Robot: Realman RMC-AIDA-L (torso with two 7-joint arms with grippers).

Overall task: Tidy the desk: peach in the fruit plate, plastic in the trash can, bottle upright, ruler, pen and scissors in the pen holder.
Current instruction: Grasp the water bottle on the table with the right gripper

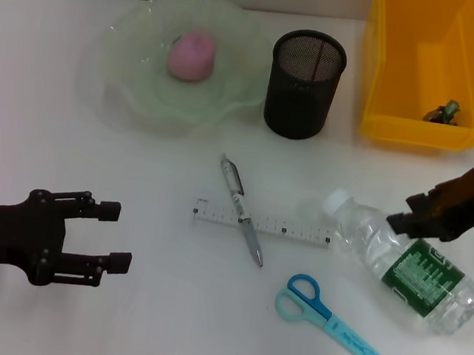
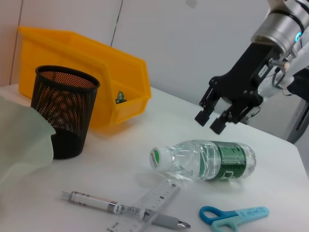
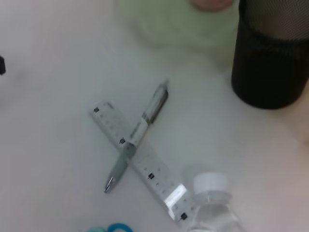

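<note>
Bottle (image 1: 407, 265) lies on its side on the table (image 1: 76, 313), cap toward 10 o'clock, directly beneath the right gripper (image 1: 409, 212), whose fingers hover slightly parted above it, holding nothing.

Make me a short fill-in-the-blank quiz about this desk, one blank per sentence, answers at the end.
1. The peach sits in the green ____.
2. The bottle lies on its ____ under the open right gripper.
3. The pen lies across the ____.
4. The scissors have ____ handles.
The open left gripper hovers apart.

Answers: plate; side; ruler; blue
</note>
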